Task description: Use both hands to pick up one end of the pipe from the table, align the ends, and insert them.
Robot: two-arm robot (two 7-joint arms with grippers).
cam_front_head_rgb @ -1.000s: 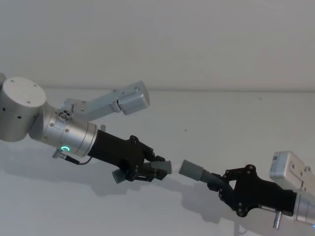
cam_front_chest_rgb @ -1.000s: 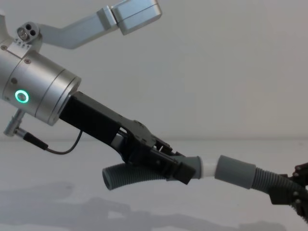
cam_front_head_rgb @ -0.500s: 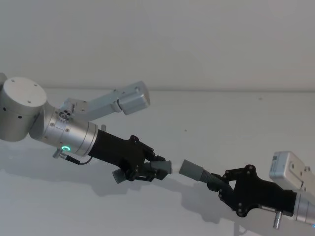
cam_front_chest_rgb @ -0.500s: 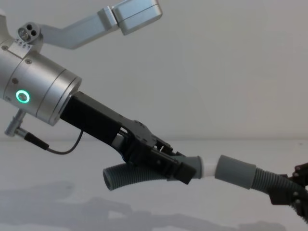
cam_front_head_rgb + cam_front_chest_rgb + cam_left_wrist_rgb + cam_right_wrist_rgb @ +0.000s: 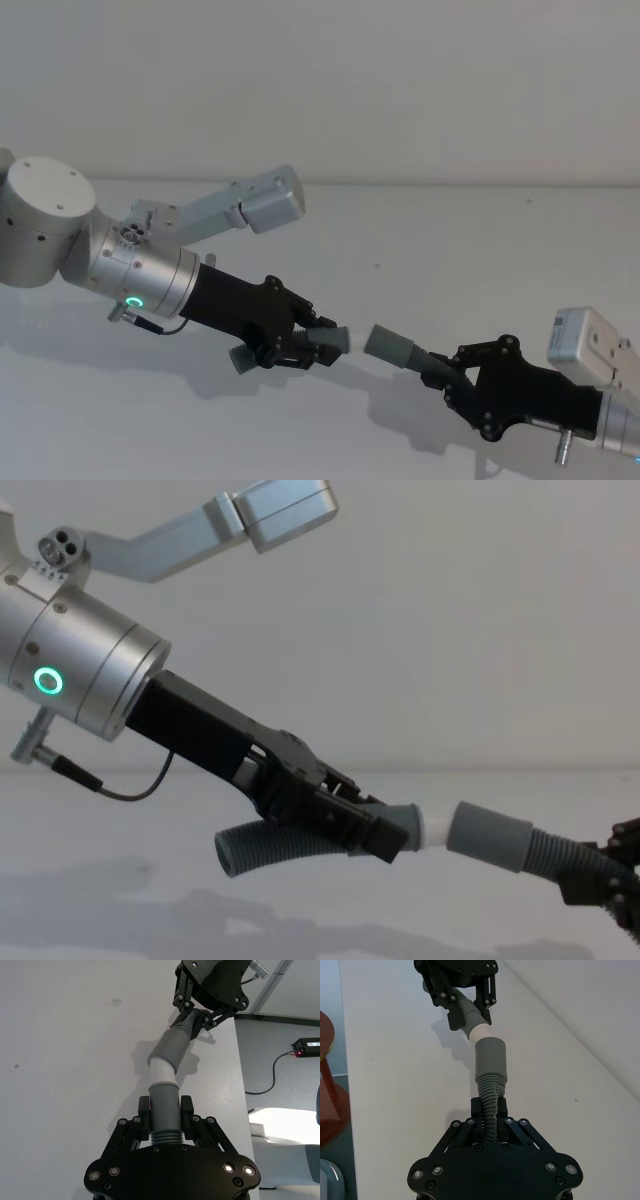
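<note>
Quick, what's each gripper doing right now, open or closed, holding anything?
Left gripper: closed on the white-tipped pipe piece.
Right gripper: closed on the ribbed part of the socket-cuff pipe piece.

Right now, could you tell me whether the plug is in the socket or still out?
Barely in: the plug tip meets the socket mouth, most white showing.

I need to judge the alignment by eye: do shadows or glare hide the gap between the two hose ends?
Head view: soft shadow on the table under both grippers, gap readable. Chest view: white tip against pale table, low contrast. Left wrist view: socket casts a shadow beside the joint; no glare.
</note>
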